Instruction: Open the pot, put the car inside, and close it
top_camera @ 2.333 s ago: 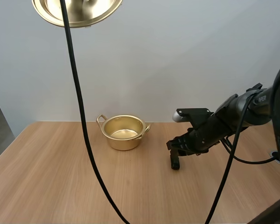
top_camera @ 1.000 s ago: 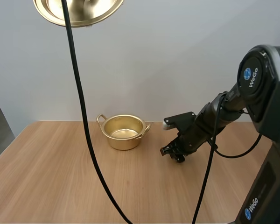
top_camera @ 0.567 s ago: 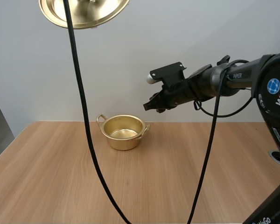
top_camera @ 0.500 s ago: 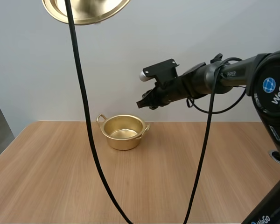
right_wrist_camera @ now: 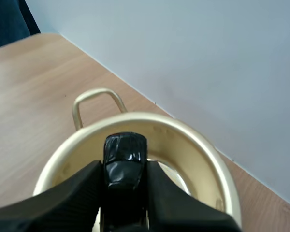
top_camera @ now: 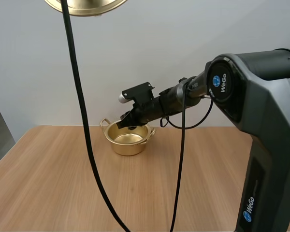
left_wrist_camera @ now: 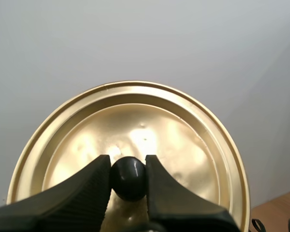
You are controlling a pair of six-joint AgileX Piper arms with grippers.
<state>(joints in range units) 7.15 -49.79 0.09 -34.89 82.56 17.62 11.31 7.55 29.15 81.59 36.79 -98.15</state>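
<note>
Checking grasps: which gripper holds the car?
The right gripper, pinching the black car over the open pot; the left gripper instead clamps the lid by its knob.

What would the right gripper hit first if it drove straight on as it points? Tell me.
Probably the pot's inner far wall: the right gripper, shut on the car, slants down over the open pot. Depth is unclear.

"WeGo" twice on the right arm point(top_camera: 267, 116)

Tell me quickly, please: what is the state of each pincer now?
Left pincer: closed on the knob of the lid.
Right pincer: closed on the car, above the pot.
</note>
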